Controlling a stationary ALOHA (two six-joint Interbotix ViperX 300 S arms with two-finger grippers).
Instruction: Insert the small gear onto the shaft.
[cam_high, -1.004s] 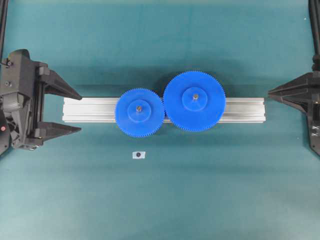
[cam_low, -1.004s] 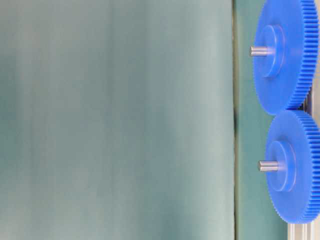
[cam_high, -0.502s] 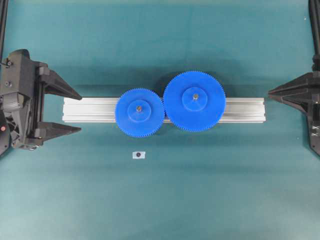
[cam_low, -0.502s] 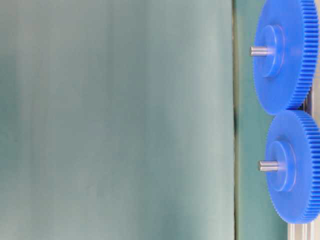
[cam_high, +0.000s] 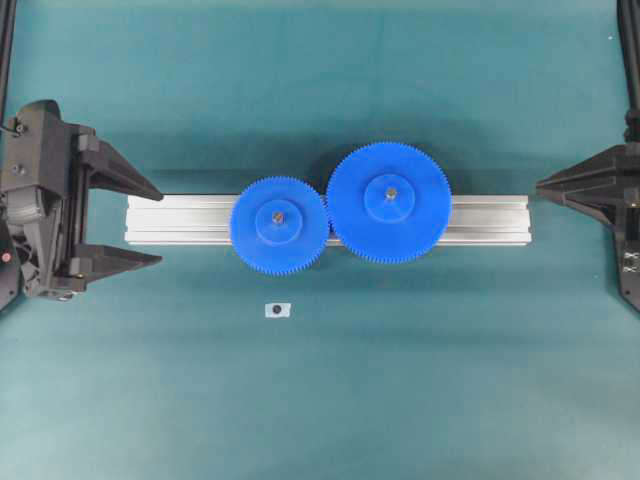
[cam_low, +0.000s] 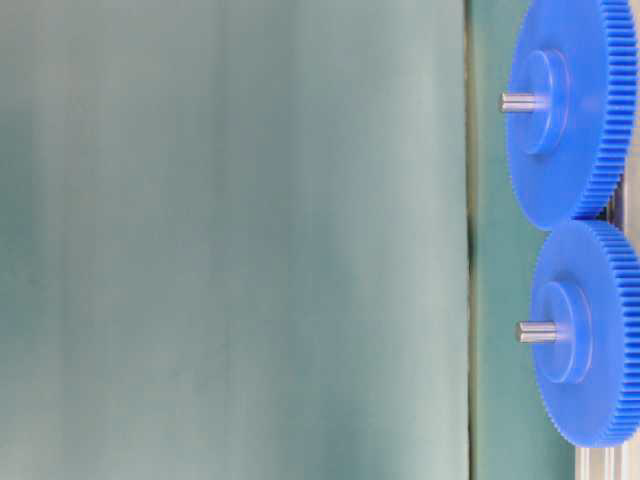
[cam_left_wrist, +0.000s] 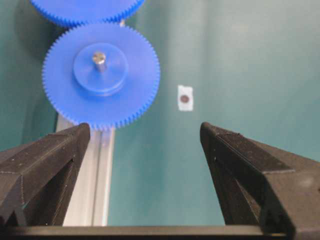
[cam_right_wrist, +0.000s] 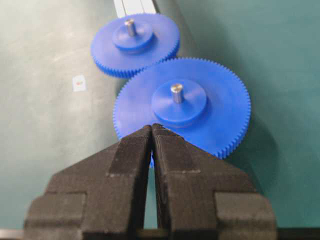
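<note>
The small gear (cam_high: 279, 225) sits mid-frame on its shaft (cam_high: 278, 216) over the aluminium rail (cam_high: 170, 220), teeth meshed with the larger gear (cam_high: 389, 203). The left gripper (cam_high: 160, 224) stands spread wide at the left edge, holding nothing; the right gripper (cam_high: 540, 186) is clenched, empty, at the right edge.

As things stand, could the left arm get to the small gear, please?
Probably yes: the left gripper stands open, facing the small gear along the rail, with nothing between them; the larger gear meshes on its far side.
</note>
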